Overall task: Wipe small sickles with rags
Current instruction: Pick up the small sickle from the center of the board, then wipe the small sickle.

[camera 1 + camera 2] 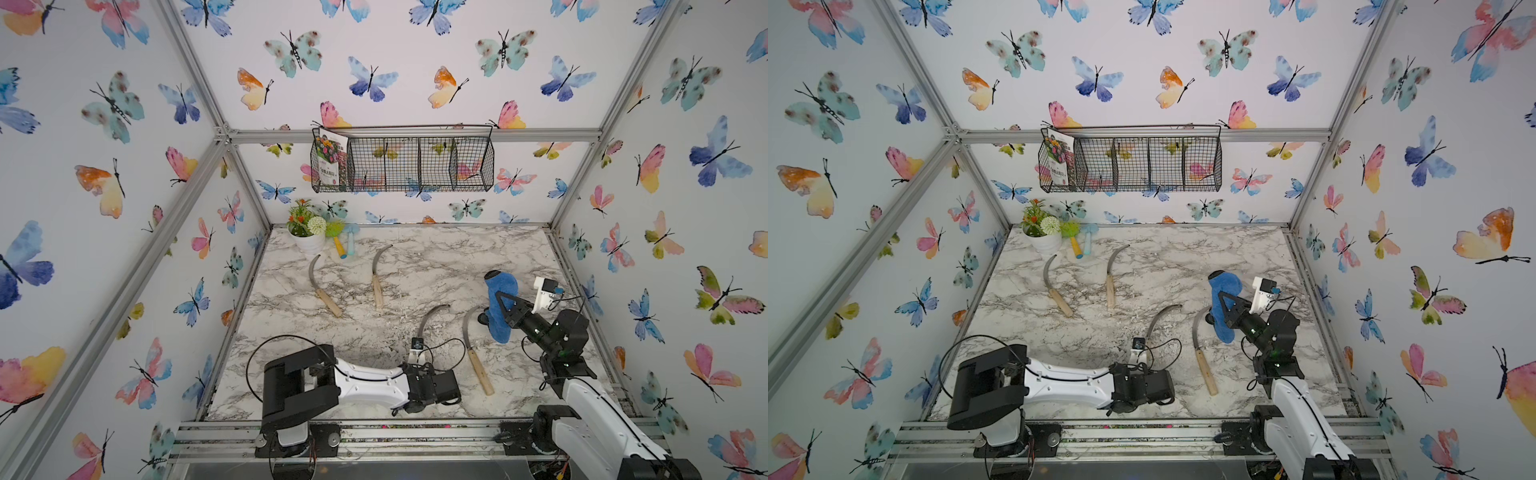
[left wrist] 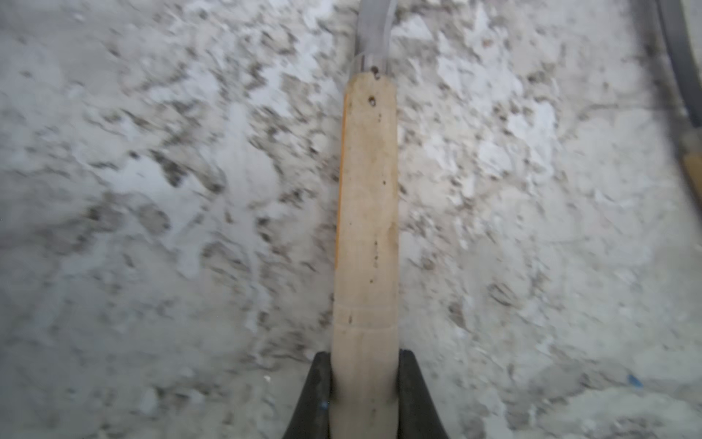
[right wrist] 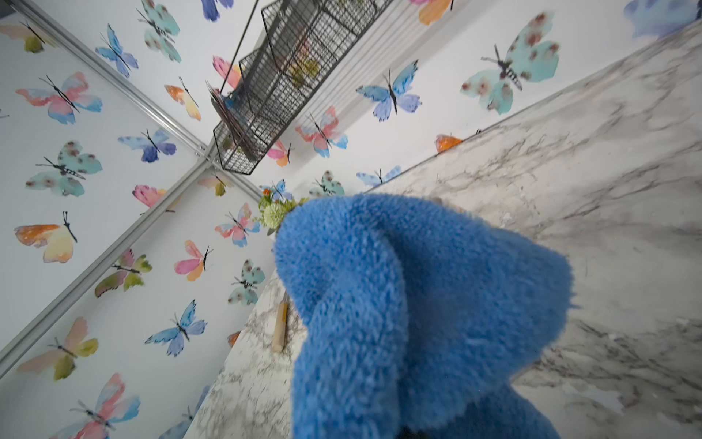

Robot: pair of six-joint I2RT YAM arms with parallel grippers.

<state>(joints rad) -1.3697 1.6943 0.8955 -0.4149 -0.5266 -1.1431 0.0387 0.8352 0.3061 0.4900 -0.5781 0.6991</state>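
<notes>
Both clamped | left gripper (image 2: 364, 366) on sickle (image 2: 366, 209), blade cropped | right gripper (image 1: 491, 308) on rag (image 1: 503, 286), partly buried

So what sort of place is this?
Likely a robot test booth dressed as a gardening corner: butterfly wallpaper on an aluminium frame, sickles on a marble-look table, a wire basket with a seed packet.

Marble tabletop (image 1: 457, 257) with sickles (image 1: 377, 291), flowerpot (image 1: 311, 244), toy tools (image 1: 340, 250)
</notes>
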